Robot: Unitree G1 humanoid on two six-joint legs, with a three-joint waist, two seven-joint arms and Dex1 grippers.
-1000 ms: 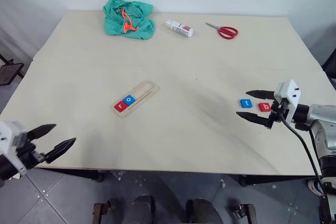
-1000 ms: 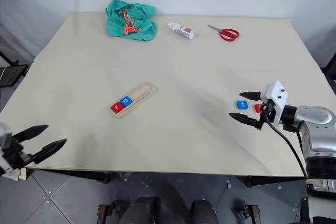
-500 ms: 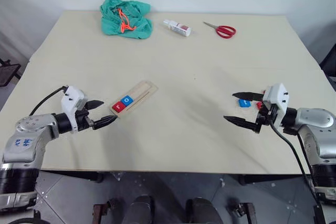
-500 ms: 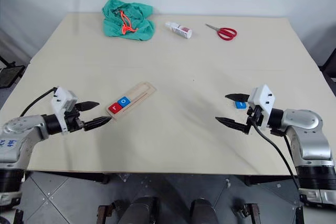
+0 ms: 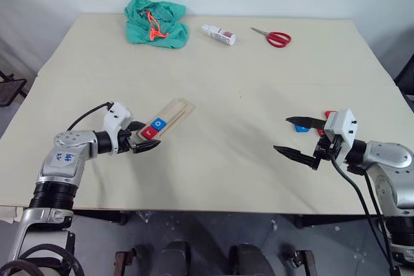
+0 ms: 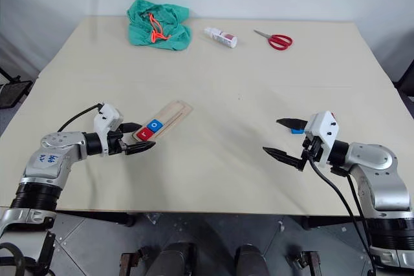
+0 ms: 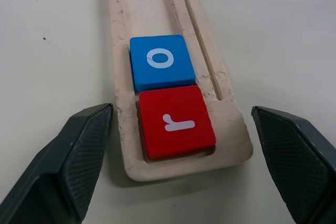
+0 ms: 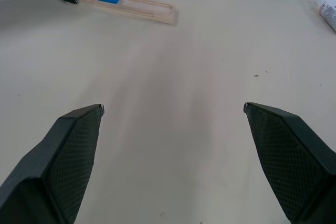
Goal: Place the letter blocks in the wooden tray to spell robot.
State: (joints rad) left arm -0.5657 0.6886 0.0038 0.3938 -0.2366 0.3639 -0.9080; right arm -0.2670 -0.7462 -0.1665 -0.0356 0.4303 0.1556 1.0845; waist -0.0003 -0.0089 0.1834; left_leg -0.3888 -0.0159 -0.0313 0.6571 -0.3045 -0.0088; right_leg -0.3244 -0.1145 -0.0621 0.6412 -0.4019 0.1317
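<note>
Tray of pale wood, long and shallow, lies between my spread left gripper fingers, holding red "r" tile and blue "o" tile; my right gripper gapes empty.

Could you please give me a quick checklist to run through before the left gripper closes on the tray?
1. Left gripper open: ok.
2. Its fingers straddle the near end of the wooden tray: ok.
3. Red r block and blue o block seated in the tray: ok.
4. Fingers clear of the r block: ok.
5. Right gripper open and empty: ok.
6. Remaining blocks reachable behind it: cannot tell.
</note>
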